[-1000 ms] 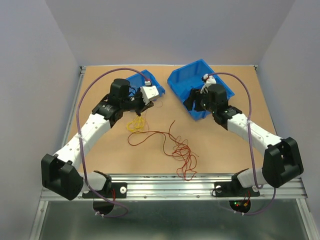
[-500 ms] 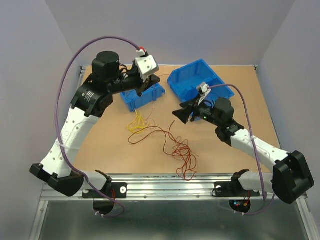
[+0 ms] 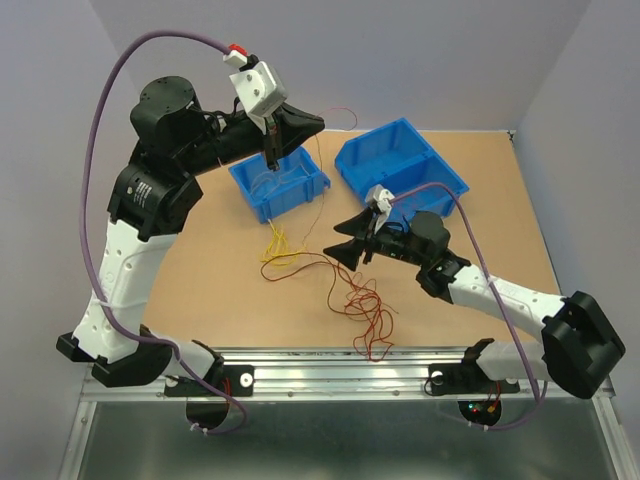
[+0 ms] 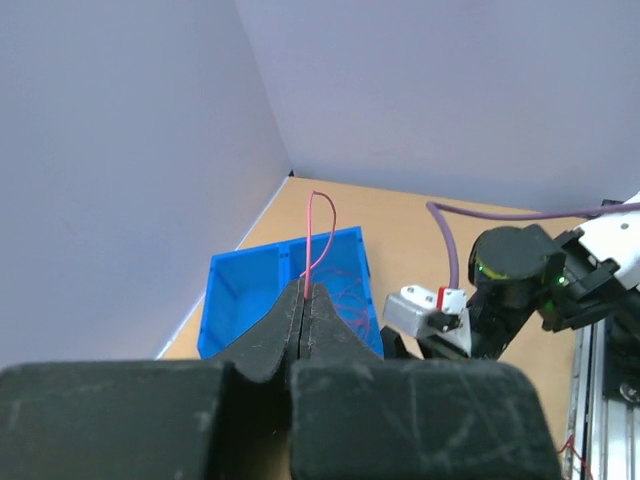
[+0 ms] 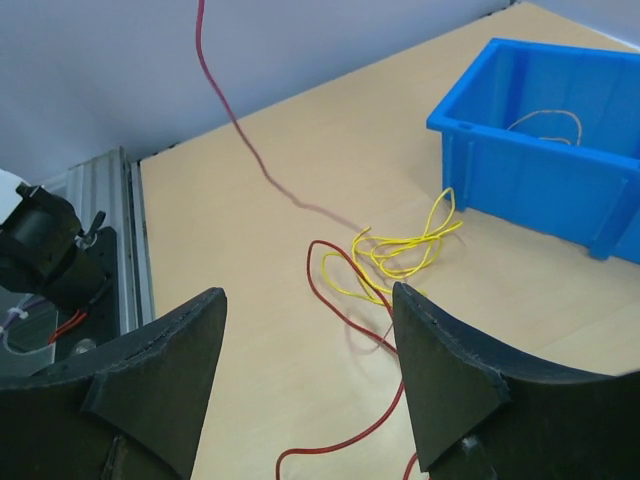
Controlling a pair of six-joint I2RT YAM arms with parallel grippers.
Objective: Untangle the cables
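The left claw [image 3: 320, 124] is pressed together on a thin red cable [image 3: 348, 112], raised high over the far right corner of the smaller blue bin [image 3: 300, 196]. In the left wrist view the two fingers [image 4: 285, 320] meet with no gap, and the cable [image 4: 309, 235] rises from the tips in a short arch, with the larger blue bin [image 4: 240, 290] below and beyond them. From the pinch the strand drops past the smaller bin's right side towards the table [image 3: 200, 270]. The right wrist view catches it as a pinkish line [image 5: 215, 80] coming down from the top edge.

The right claw [image 3: 340, 241] is spread wide and holds nothing. It hovers to the right of the bin's near corner, above the table, with its tips pointing back towards the bin. Its wrist camera looks between the two dark fingers [image 5: 440, 380] at the yellow and red cables on the table.

The yellow cable [image 3: 275, 245] lies in a small loopy bunch on the table just in front of the bin [image 5: 400, 250]. A dark red cable [image 3: 300, 265] curves past it on the side away from the bin. Farther from the bin, towards the arms' bases, a tangle of red cables [image 3: 365, 305] lies in curls.

Inside the bin there seems to be a pale fine wire [image 5: 545, 120], though it is too faint to be sure. The larger blue bin [image 3: 385, 135] stands close to the right of the smaller one.
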